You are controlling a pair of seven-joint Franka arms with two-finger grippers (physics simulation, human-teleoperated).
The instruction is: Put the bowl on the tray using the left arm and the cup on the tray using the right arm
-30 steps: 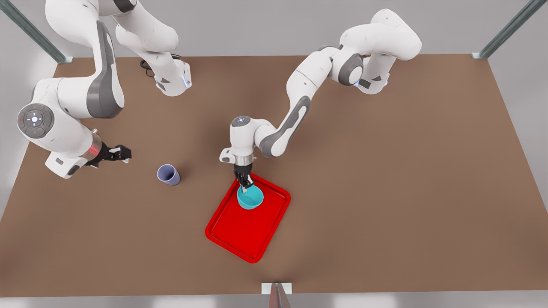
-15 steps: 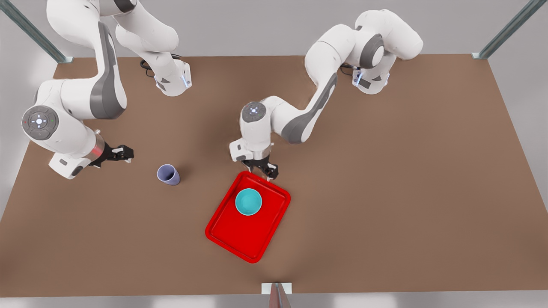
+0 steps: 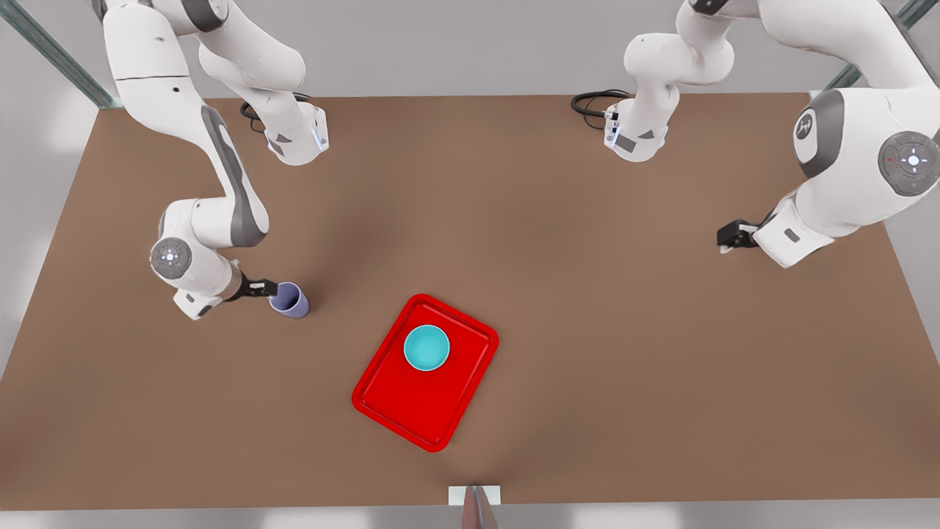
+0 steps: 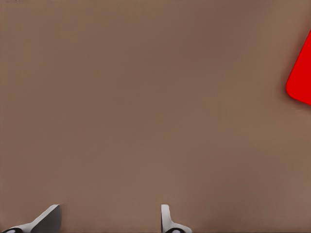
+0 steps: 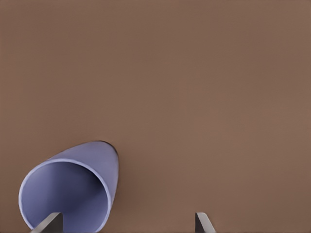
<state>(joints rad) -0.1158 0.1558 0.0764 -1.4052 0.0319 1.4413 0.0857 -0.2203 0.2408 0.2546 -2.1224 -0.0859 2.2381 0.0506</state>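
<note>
Front view has the bowl (image 3: 427, 348) already sitting upright on the red tray (image 3: 396, 408), up near the tray's far end, so that half looks done to me. The left tool (image 3: 727, 239) is parked way off on the front view's right, well apart from everything, waiting over bare bench (image 3: 514, 220); in the left wrist view its two fingertips (image 4: 167, 221) are spread wide with nothing between them, and a corner of the tray (image 4: 300, 82) pokes in at the edge. The right tool (image 3: 266, 288) is at the cup (image 3: 289, 300), which is still on the bench, off to the front view's left of the tray. In the right wrist view the fingers are wide apart, but one fingertip (image 5: 48, 223) overlaps the cup's (image 5: 73, 189) rim while the other (image 5: 204, 222) is out over bare bench, so the cup is not centred in the gap and I can't tell whether that near finger is inside the mouth or just above it. My worry: if I close from here, that one finger shoves the rim first and the cup tips or skids away instead of getting squeezed. It's light and smooth-looking, I'd guess. And if it does come up crooked, I could clip the bowl setting it down on the tray.
</note>
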